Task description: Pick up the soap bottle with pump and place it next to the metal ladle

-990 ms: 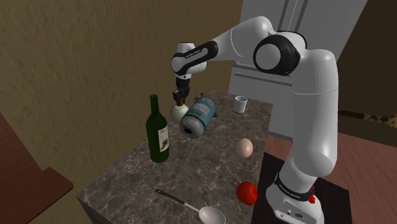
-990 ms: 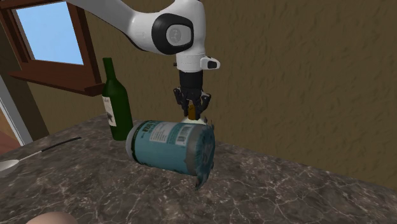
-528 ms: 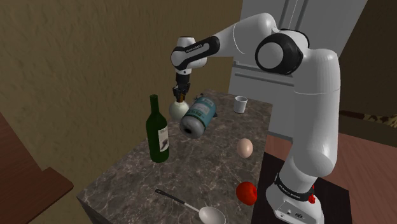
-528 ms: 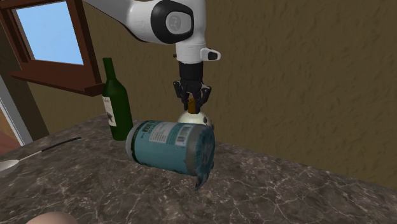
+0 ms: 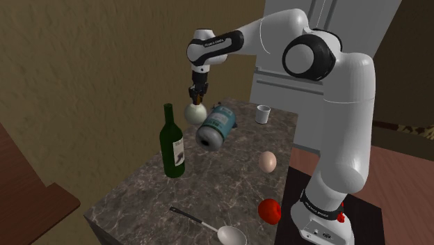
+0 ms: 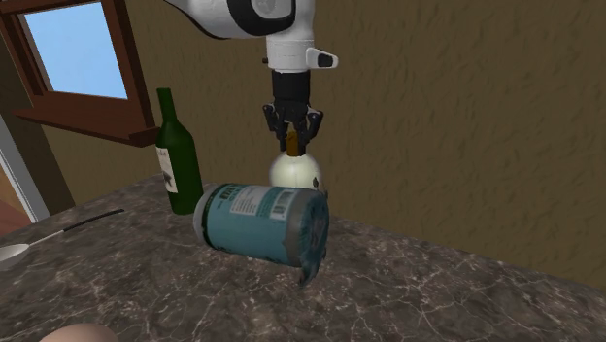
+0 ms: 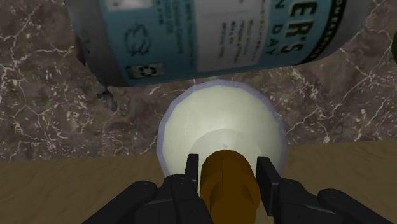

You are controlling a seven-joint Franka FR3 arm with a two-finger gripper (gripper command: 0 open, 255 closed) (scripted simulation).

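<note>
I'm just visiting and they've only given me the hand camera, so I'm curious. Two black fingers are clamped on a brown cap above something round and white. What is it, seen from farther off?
Observer: In the second exterior view it is a round white soap bottle with a brown pump. The end effector grips the pump from straight above.
Visitor: Where is the ladle it should go next to?
Observer: The ladle lies at the counter's near end in the shoulder view, at that view's bottom.
Visitor: Is anything along the way?
Observer: A green wine bottle stands upright near the counter's edge at the shoulder view's left.
</note>
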